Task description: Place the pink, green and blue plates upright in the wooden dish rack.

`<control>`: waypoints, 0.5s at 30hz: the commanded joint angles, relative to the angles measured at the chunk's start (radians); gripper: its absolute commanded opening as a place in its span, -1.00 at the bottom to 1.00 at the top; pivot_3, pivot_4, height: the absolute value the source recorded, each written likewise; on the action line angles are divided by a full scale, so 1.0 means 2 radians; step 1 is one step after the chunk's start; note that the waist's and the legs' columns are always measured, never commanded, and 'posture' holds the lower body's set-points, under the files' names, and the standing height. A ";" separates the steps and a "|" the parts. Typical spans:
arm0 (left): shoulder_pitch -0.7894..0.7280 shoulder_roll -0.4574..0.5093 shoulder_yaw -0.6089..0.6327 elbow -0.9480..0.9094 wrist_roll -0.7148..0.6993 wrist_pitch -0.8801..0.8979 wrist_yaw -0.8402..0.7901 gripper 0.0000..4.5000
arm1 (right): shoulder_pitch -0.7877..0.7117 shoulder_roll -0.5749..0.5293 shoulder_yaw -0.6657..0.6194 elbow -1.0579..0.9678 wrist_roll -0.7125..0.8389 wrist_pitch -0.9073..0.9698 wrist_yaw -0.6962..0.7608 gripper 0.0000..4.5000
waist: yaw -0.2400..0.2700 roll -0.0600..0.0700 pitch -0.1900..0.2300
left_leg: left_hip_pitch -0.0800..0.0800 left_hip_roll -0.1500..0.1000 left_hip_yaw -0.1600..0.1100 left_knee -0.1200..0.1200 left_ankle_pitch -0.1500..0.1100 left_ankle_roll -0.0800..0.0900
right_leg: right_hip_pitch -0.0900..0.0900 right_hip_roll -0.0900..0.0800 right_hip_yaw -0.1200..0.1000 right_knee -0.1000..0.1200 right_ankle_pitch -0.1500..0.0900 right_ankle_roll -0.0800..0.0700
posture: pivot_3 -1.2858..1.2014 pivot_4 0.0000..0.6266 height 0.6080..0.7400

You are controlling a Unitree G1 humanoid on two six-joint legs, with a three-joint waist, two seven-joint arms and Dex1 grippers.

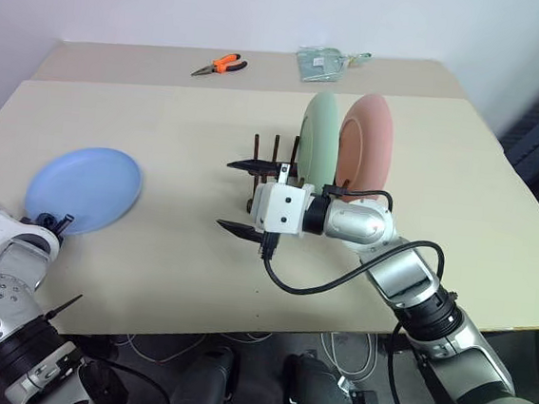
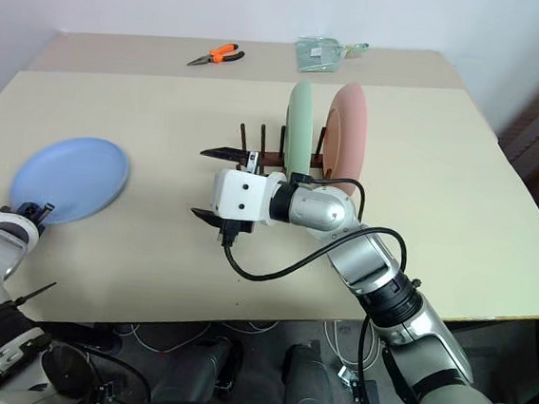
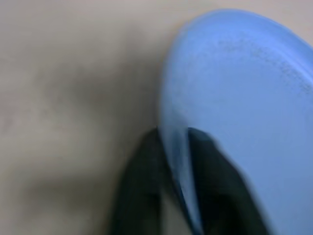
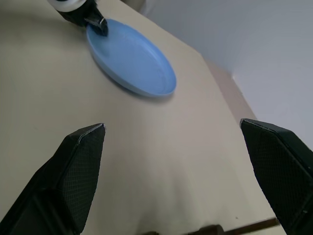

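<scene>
Blue plate [image 1: 85, 187] rim pinched by left tool [image 1: 54, 222].

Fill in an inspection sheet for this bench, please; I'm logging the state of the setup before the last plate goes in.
Surface: beige table, with a second table butted behind it.
Job's things: green plate and pink plate upright in the wooden rack; blue plate lying near the table's left edge.
Clutter: orange-handled pliers and a clear bag on the far table.
Grippers: left claw shut on the blue plate's rim; right claw open, empty, in front of the rack.
Cables: black cable looping off the right arm; more under the table.
Surroundings: plain pale wall behind.
</scene>
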 commanded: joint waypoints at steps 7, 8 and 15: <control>-0.048 0.062 -0.138 -0.077 -0.007 -0.065 -0.090 -0.98 | -0.023 0.014 -0.022 0.011 -0.050 -0.040 -0.024 1.00 | -0.001 -0.002 0.001 | 0.000 0.000 0.000 0.000 0.001 -0.002 | 0.002 0.000 0.000 0.000 0.000 0.000 | 0.03 -0.52 1.00; -0.064 0.074 -0.158 -0.083 -0.005 -0.063 -0.097 -0.98 | -0.029 0.016 -0.020 0.015 -0.056 -0.047 -0.024 1.00 | -0.001 -0.002 0.001 | 0.000 0.000 0.000 0.000 0.001 -0.002 | 0.002 0.000 0.000 0.000 0.000 0.000 | 0.03 -0.52 1.00; -0.160 0.094 -0.236 -0.100 -0.020 -0.035 -0.106 -0.98 | -0.094 0.046 -0.001 0.101 -0.130 -0.097 -0.057 1.00 | -0.005 -0.001 0.001 | 0.000 0.000 0.000 -0.001 0.001 -0.002 | 0.001 0.000 0.000 0.000 0.000 0.000 | 0.03 -0.52 1.00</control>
